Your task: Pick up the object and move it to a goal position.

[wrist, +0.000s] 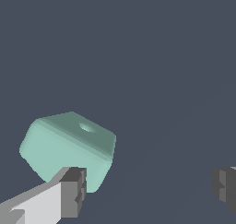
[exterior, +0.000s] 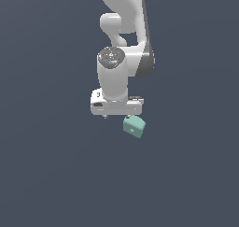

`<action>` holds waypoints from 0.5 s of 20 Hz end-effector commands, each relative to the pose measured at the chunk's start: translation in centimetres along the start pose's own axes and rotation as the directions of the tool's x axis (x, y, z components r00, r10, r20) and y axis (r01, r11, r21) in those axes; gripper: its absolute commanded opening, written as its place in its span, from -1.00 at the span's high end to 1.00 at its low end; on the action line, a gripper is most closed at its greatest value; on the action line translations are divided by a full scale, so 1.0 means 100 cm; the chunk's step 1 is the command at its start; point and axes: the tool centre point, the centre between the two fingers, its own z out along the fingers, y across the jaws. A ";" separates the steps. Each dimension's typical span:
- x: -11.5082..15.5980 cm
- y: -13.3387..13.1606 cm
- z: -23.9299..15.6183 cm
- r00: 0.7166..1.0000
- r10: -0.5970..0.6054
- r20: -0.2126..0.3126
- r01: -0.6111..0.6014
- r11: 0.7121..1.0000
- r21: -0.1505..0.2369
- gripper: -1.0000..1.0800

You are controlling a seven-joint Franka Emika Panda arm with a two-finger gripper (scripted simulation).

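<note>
The object, a small mint-green block (exterior: 134, 126) with a tiny lighter dot on one face, lies on the dark grey floor just below the white hand in the exterior view, toward that view's right. My gripper (exterior: 118, 114) hovers over it, and its fingertips just show below the hand there. In the wrist view the block (wrist: 69, 144) sits tilted beside one dark-padded finger (wrist: 73, 191), which overlaps its edge. The other finger (wrist: 226, 186) stands far apart. The gripper (wrist: 150, 188) is open and empty, with only bare floor between the fingers.
The white arm (exterior: 123, 30) rises behind the hand toward the top of the exterior view. A plain dark grey floor (exterior: 46, 174) surrounds the block on all sides.
</note>
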 end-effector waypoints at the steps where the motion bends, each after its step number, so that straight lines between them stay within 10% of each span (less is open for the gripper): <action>1: 0.000 -0.001 0.001 1.000 -0.013 0.000 0.013 1.000 -0.001 -0.92; 10: -0.002 -0.012 0.006 0.988 -0.154 -0.002 0.154 0.988 -0.009 -0.92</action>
